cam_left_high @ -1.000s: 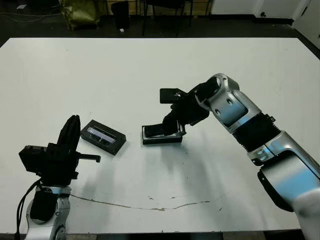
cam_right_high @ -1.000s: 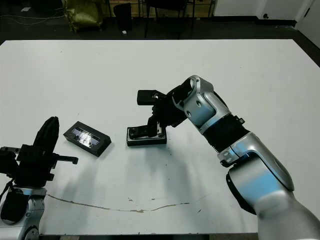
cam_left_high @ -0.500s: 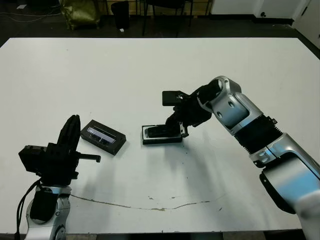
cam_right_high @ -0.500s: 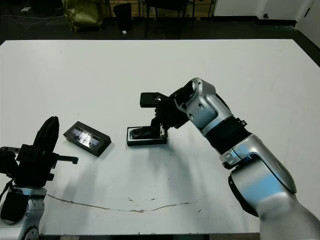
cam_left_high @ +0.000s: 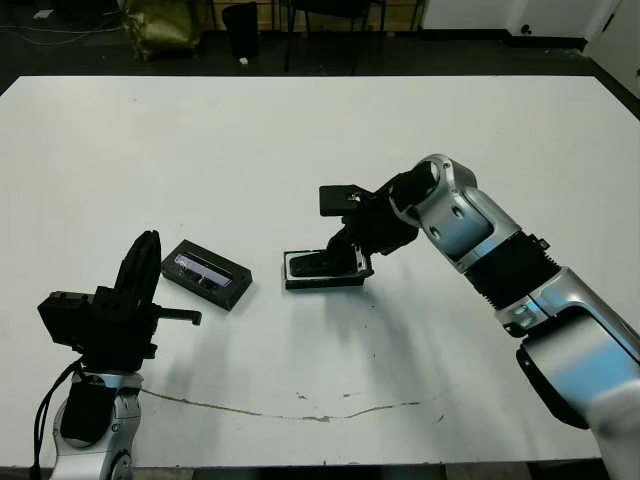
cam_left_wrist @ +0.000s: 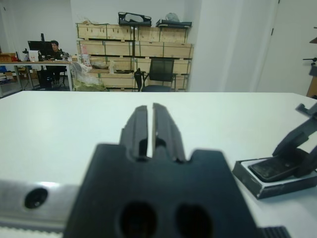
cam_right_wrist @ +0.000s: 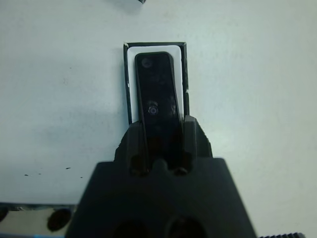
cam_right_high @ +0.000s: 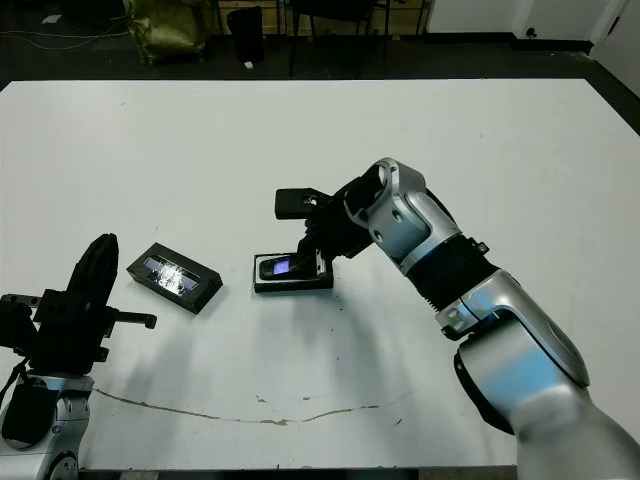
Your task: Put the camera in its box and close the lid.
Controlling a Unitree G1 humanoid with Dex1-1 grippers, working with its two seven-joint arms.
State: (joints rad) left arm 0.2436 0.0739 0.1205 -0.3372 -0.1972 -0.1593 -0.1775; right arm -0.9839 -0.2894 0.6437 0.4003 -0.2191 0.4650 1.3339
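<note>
Right gripper [cam_right_wrist: 158, 148] was down at the box [cam_left_high: 322, 279], near mid-bench, fingers [cam_right_wrist: 190, 139] pinching the near end of the camera [cam_right_wrist: 157, 99] from either side. Camera lay lengthwise inside the box over the white lining, which showed as a thin border around its far end. From the left wrist view the camera [cam_left_wrist: 271, 167] looked slightly tilted, the gripped end raised, not fully seated. In the right eye view a bluish glint showed on the camera's face [cam_right_high: 281, 267].

Lid [cam_left_high: 206, 274] sat flat on the bench [cam_left_high: 300, 140] to the left of the box, well apart from it, window strip up, angled relative to the box edges. Nothing was touching it.

Left gripper [cam_left_wrist: 150, 126] was parked low at the bench's near left corner, clear of lid and box, fingers [cam_left_wrist: 136, 126] pressed nearly together with only a thin slit between them, holding nothing. A person [cam_left_wrist: 54, 47] sat at a desk far in the background of the left wrist view.
</note>
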